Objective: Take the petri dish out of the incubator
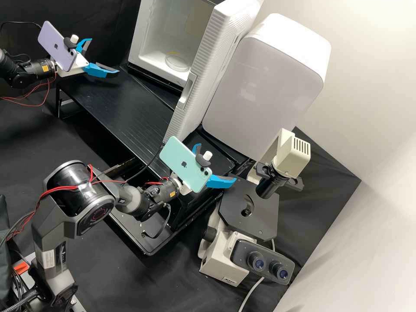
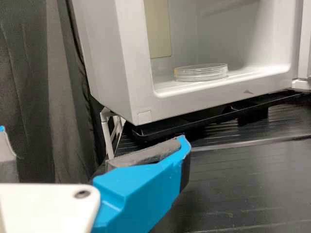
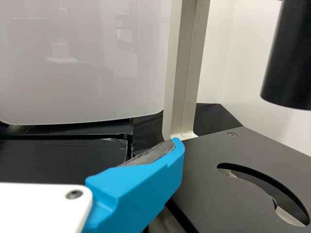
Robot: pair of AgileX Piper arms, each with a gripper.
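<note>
My spread left hand (image 1: 104, 55) sat at nine o'clock of the open white incubator (image 1: 151, 47); its clear round plastic petri dish (image 2: 200, 72) looked light, slippery, best pinched rim-to-rim.

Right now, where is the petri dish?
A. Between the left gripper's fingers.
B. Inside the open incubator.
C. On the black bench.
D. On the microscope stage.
B: the petri dish lies on the floor of the incubator, whose door stands open.
</note>
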